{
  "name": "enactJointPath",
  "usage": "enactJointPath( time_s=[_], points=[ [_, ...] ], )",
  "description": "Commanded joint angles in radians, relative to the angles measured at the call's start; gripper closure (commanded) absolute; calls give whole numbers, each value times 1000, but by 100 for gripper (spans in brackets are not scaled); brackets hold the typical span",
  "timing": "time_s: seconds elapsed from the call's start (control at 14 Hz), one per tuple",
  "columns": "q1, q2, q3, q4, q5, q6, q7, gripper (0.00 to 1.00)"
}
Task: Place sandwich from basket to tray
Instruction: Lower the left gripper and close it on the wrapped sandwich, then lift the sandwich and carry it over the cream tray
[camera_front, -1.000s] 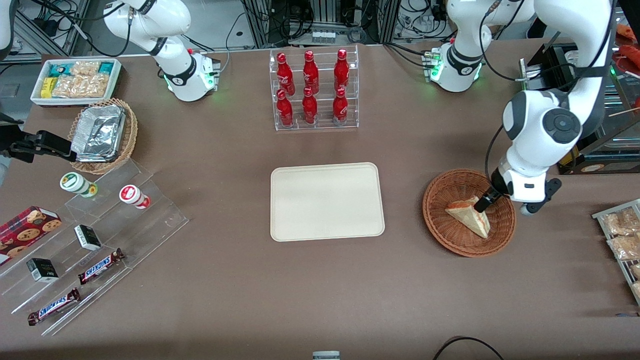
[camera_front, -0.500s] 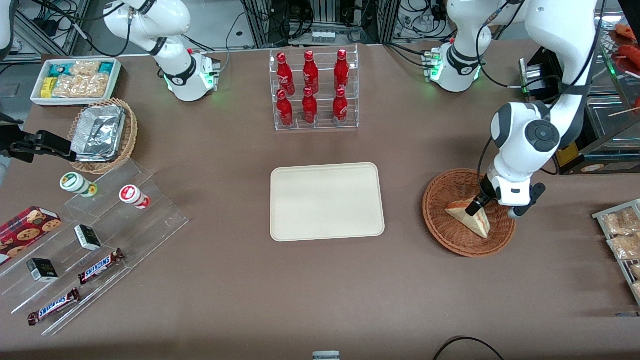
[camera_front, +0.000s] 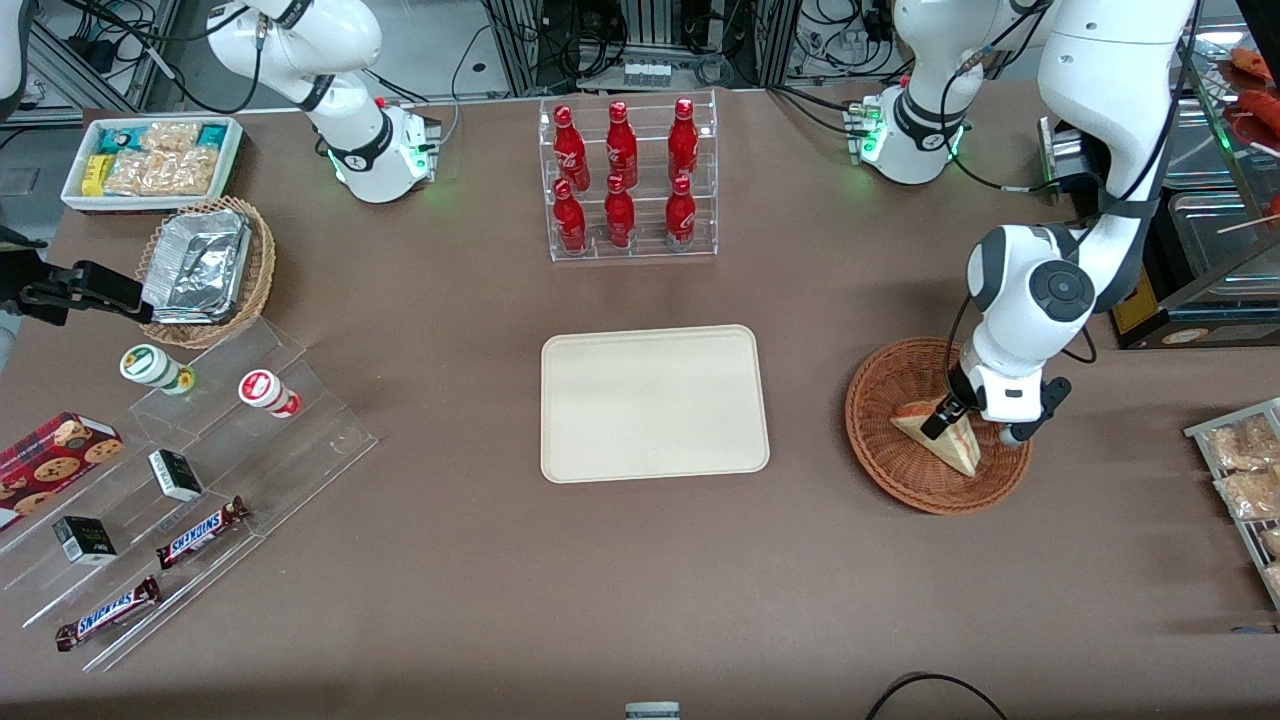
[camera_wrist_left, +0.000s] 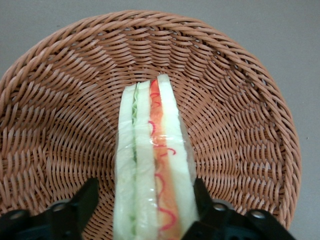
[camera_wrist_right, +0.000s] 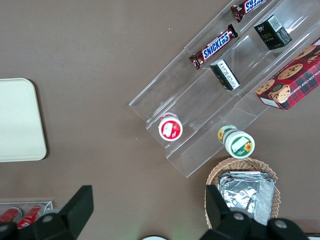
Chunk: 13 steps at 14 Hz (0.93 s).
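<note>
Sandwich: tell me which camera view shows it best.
The left wrist view: the sandwich fills it edge-on, filling layers plain, standing in the basket between the open gripper fingers. The front view shows only a small wedge, partly covered by the gripper. The right wrist view misses it.

The work surface is a brown table (camera_front: 450, 560) with a matte cloth-like cover, evenly lit from above. Along its edge farthest from the front camera stand metal equipment racks (camera_front: 640, 40) with bundled black cables, on a pale grey floor (camera_front: 420, 40).
</note>
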Motion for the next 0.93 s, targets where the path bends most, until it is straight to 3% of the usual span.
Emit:
enactJointPath(
  time_s=[0.0,0.21,0.43,0.64,0.86],
  points=[
    [-23,-7,4,3,13,15,-33,100],
    [-30,-50,7,15,13,-32,-38,100],
    [-36,-114,2,154,27,-330,-29,100],
    [-150,-113,-2,349,46,-604,-27,100],
    [-300,-88,-3,416,65,-692,-35,100]
  ],
)
